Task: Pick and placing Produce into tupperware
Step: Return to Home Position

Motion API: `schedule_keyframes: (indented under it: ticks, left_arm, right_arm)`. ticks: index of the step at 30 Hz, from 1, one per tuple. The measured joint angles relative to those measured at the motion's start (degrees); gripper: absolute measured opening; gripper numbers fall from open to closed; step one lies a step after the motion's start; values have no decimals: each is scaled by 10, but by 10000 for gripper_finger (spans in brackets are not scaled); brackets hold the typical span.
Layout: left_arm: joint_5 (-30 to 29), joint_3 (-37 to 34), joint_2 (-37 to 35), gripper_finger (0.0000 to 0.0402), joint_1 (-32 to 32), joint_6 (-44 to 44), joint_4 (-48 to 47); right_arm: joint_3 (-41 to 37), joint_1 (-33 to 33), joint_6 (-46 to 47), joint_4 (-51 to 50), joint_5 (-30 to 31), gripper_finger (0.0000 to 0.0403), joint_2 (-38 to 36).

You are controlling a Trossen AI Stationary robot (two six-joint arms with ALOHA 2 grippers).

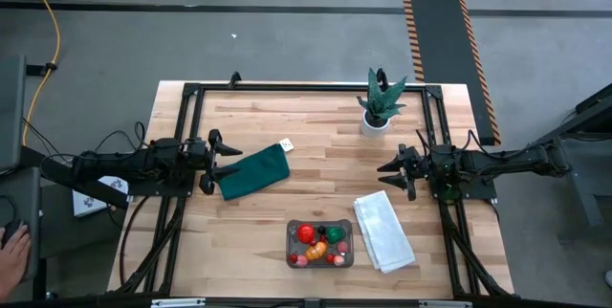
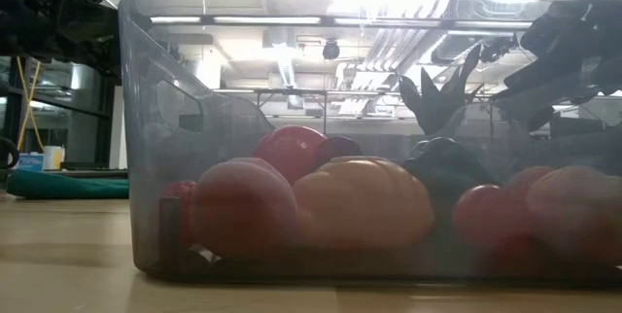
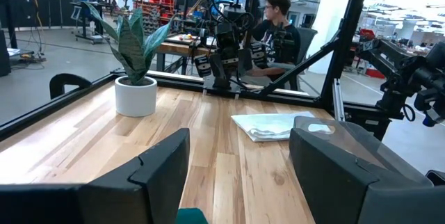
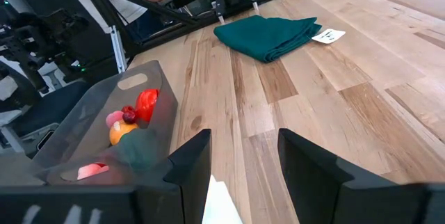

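High view: we see the left claw [image 1: 212, 160] spread wide over the table's [image 1: 316, 121] left side, its tips just beside the dark green cloth [image 1: 254, 171]. The right claw [image 1: 394, 169] is partly open, empty, at the opposite side. The tupperware [image 1: 291, 242] sits between the two claws, off to the front edge and nearer the right claw, with the produce [image 1: 320, 241] heaped inside. A folded white towel [image 1: 384, 233] lies beside the container below the right claw, and a potted plant [image 1: 381, 103] stands just behind that claw.

Low view: the tupperware [image 2: 146, 109] fills our frame. Through its clear wall we make out an orange piece [image 2: 364, 201], a pink one [image 2: 243, 206] and a red one [image 2: 292, 150], all resting on its floor.

Left wrist view: the left claw [image 3: 240, 140] gapes, holding nothing. Ahead of it, across the table, we see the plant [image 3: 132, 64], the towel [image 3: 268, 125] and the right arm [image 3: 226, 50], with a seated person [image 3: 278, 22] beyond.

Right wrist view: the right claw [image 4: 243, 147] is partly open and empty. The tupperware [image 4: 132, 83] lies ahead and to one side of it, the produce [image 4: 142, 106] inside; the green cloth [image 4: 268, 35] lies farther ahead, well apart.
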Motion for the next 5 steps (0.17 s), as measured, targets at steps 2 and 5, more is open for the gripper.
schedule_keyframes:
  ticks: [2,5]
  left_arm:
    - [0,0,0,237,0,0,0]
    - [0,0,0,237,0,0,0]
  right_arm:
    - [0,0,0,0,0,156,0]
    - [0,0,0,0,0,156,0]
